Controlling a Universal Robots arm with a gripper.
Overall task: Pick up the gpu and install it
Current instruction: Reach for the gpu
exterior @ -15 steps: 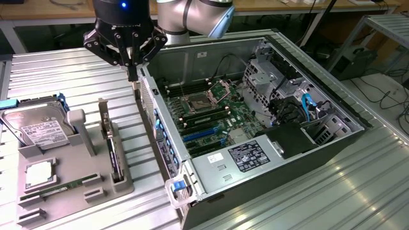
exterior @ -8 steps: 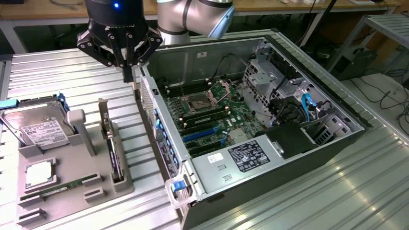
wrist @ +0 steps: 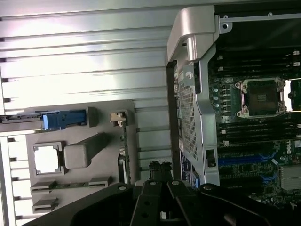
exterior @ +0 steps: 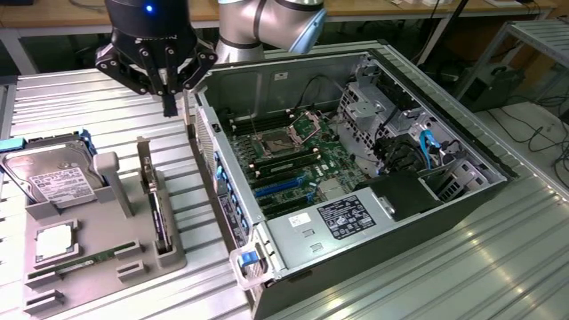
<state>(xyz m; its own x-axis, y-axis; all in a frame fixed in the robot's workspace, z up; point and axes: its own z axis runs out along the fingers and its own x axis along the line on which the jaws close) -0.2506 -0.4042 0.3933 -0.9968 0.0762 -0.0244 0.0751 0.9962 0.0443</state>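
Note:
The gpu (exterior: 157, 213) stands on its edge in a slot of the grey holder tray (exterior: 133, 267), its pale metal bracket at the far end. In the wrist view the gpu (wrist: 123, 155) is a thin dark strip along the holder's side, just to the left of my fingertips. My gripper (exterior: 169, 107) hangs above the table beyond the tray's far end, between the tray and the open computer case (exterior: 266, 80). Its fingers point down, pressed together and holding nothing. The gripper (wrist: 160, 165) is well clear of the card.
The case lies open with its motherboard and blue expansion slots (exterior: 280, 188) exposed. A silver hard drive (exterior: 53, 179), a processor chip (exterior: 55, 241) and a green memory stick (exterior: 84, 262) sit in the same tray. The ribbed metal table (exterior: 498, 267) extends around them.

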